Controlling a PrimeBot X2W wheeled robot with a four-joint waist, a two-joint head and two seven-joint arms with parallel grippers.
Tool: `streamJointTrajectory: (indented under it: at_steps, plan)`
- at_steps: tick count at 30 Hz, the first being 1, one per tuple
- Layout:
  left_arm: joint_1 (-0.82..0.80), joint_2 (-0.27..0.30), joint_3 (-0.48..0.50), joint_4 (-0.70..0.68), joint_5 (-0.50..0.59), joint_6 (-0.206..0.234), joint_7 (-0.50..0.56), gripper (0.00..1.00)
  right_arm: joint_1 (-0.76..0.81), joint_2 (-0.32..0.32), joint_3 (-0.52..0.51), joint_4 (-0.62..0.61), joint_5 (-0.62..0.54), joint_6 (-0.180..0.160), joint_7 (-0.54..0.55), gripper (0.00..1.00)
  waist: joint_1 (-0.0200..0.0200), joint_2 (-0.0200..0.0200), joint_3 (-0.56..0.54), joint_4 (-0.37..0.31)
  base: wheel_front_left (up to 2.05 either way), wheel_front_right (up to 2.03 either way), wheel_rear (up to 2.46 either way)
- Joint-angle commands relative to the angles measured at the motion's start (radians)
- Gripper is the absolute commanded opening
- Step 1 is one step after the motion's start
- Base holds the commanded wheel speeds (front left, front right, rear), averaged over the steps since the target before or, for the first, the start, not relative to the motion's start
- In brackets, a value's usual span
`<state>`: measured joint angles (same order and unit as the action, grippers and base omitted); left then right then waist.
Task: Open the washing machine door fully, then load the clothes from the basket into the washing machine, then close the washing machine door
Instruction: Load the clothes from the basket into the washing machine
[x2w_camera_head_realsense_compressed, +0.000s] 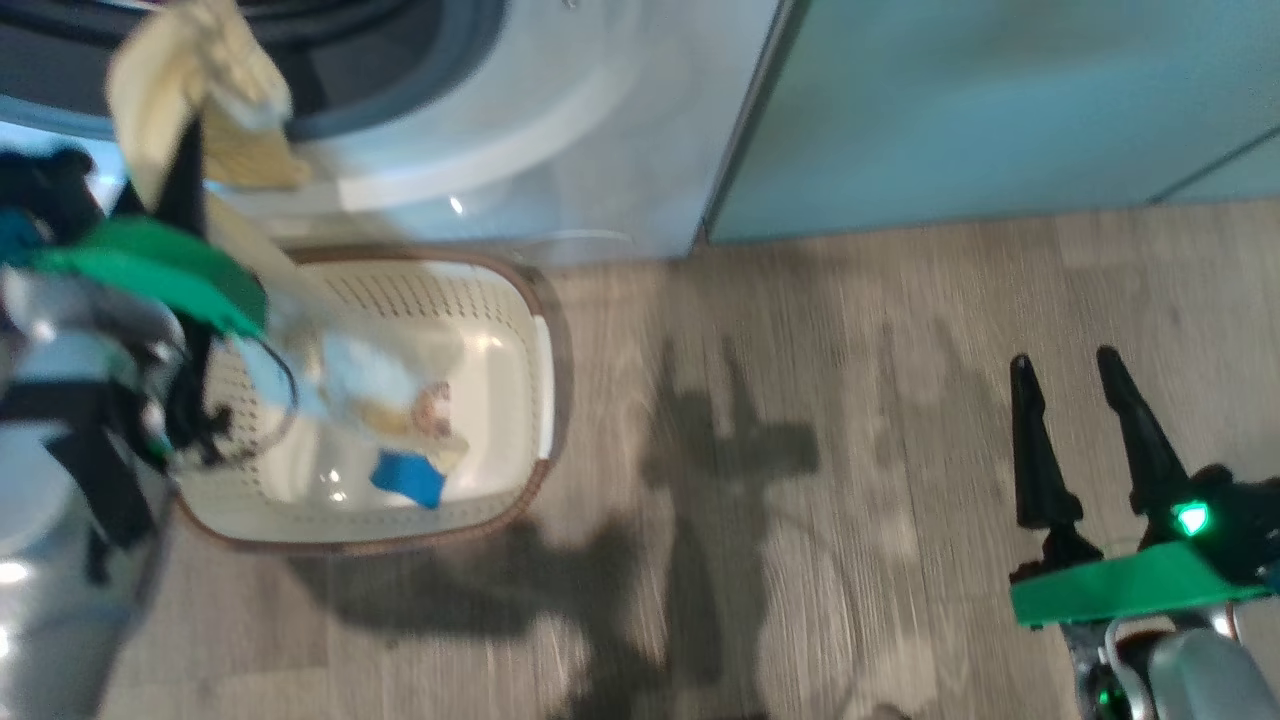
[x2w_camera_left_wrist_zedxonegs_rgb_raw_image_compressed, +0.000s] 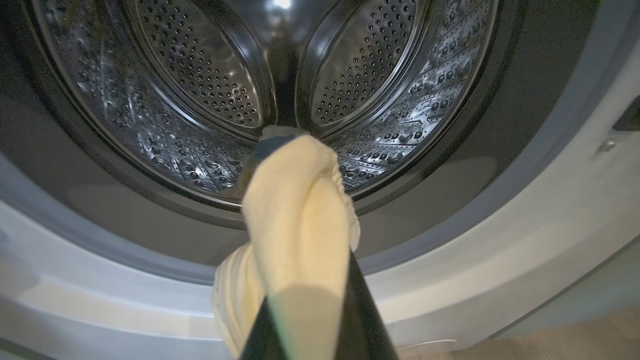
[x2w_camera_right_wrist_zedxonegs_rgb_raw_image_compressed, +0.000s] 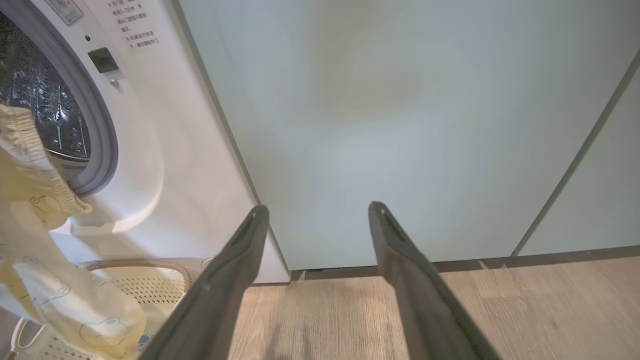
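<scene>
— Where was the left tool (x2w_camera_left_wrist_zedxonegs_rgb_raw_image_compressed: 290, 160), and what did it have?
— Its fingers were clamped together on a pale yellow garment (x2w_camera_left_wrist_zedxonegs_rgb_raw_image_compressed: 295, 215), raised before the mouth of the washing machine (x2w_camera_head_realsense_compressed: 600, 120). The cloth was bunched over the fingertips and hid them, and it sagged down either side of the fingers.
— How did that garment look?
— Soft and cream-yellow. The right wrist view showed a gathered, ribbed edge and faint outline prints. Its lower end hung over the basket (x2w_camera_head_realsense_compressed: 450, 290), which stood on the floor just below that arm, close to the machine's front.
— What lay in the basket?
— Almost nothing: the pale blue and cream cloth over it was the held garment's lower end, with a bright blue patch (x2w_camera_head_realsense_compressed: 408, 478) at its near side. The basket was cream and perforated, with a brown rim.
— And the right tool (x2w_camera_head_realsense_compressed: 1062, 358)?
— Its two dark fingers stood apart and empty above the wooden floor (x2w_camera_head_realsense_compressed: 800, 350), well apart from the basket, pointing at a pale green cabinet (x2w_camera_head_realsense_compressed: 1000, 110).
— And beyond the held garment?
— A grey gasket (x2w_camera_left_wrist_zedxonegs_rgb_raw_image_compressed: 525, 75) ringed the shiny perforated steel drum (x2w_camera_left_wrist_zedxonegs_rgb_raw_image_compressed: 200, 75), which lay directly behind the cloth
</scene>
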<state>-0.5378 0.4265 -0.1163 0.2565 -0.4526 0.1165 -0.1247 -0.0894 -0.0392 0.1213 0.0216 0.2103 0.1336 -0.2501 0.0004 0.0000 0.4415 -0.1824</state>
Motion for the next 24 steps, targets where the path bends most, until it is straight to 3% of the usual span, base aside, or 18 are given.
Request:
streamJointTrajectory:
  at_steps: [1,16,24]
  plan:
    - [-0.056,0.059,0.047,-0.021,0.001,-0.003,0.012,0.00,-0.021,-0.011,0.020,-0.027,0.008,-0.003,-0.010,1.00,-0.0004,0.0000,0.059,-0.033,0.00,0.00,0.00]
    - [-0.422,0.250,0.062,0.080,-0.038,-0.075,0.308,0.00,-0.127,-0.011,0.063,-0.062,0.114,-0.003,-0.011,1.00,-0.0004,0.0000,0.248,-0.122,0.00,0.00,0.00]
    - [-0.543,0.318,0.050,0.151,-0.018,-0.095,0.359,0.00,-0.145,-0.011,0.081,-0.065,0.135,-0.003,-0.012,1.00,-0.0004,0.0000,0.278,-0.163,0.00,0.00,0.00]
